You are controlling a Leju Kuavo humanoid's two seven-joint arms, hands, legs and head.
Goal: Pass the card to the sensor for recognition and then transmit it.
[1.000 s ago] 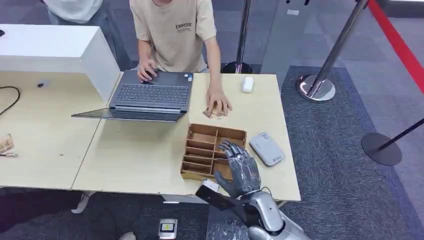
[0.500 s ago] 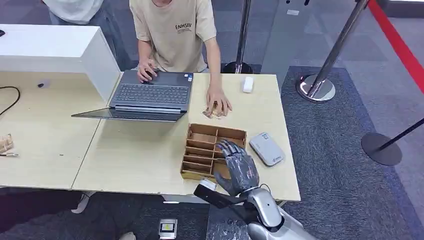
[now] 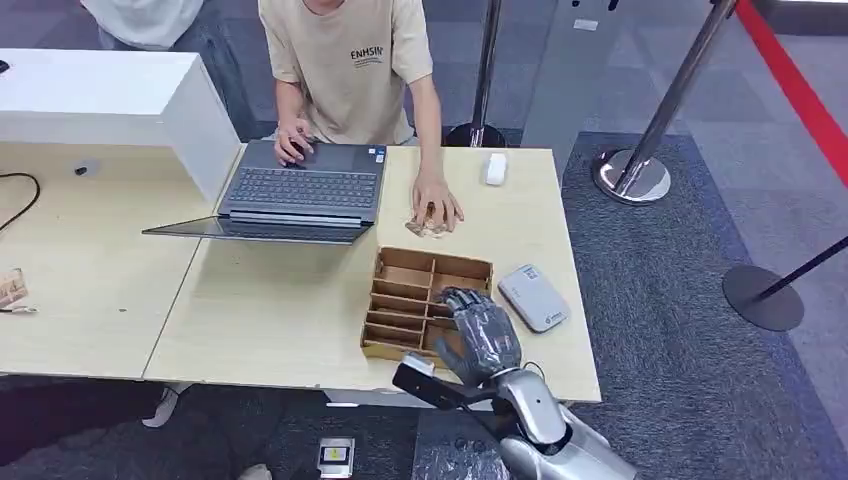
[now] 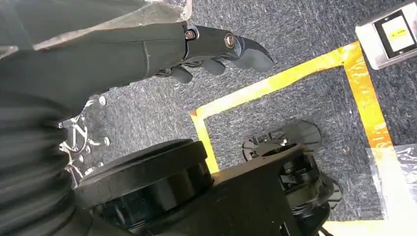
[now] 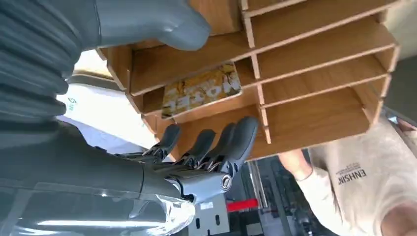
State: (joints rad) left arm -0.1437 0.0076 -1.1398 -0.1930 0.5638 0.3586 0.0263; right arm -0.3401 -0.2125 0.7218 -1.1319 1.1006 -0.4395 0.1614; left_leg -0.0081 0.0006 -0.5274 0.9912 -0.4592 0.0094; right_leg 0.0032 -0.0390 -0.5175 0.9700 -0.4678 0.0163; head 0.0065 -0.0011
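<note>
Table (image 3: 280, 320) of pale wood spans the scene in the head view, with a white box (image 3: 110, 95) at its far left and a person in a beige T-shirt (image 3: 350, 60) standing along the far edge, one hand on an open laptop (image 3: 300, 190) and the other flat on the tabletop. Near the table's right end sits a wooden organizer (image 3: 400, 295) split into slots, and just right of it lies the grey sensor (image 3: 533, 297), flat on the wood. A small white device (image 3: 495, 168) rests farther back. The right hand (image 3: 480, 335) hangs over the near right part of the organizer, palm down, fingers spread and holding nothing.

The right wrist view looks straight into the slots and shows what the head view hides under the hand: a yellow printed card (image 5: 201, 96) lying in one compartment, with the thumb (image 5: 147, 22) on one side and the dark fingers (image 5: 216, 142) on the other, both clear of the card and apart from each other.

The left wrist view shows the left hand (image 4: 211, 49) hanging over dark carpet (image 4: 295, 39) marked with yellow tape (image 4: 295, 73), a small grey device (image 4: 388, 34) on the floor beyond; its fingers are loosely curved and hold nothing.
</note>
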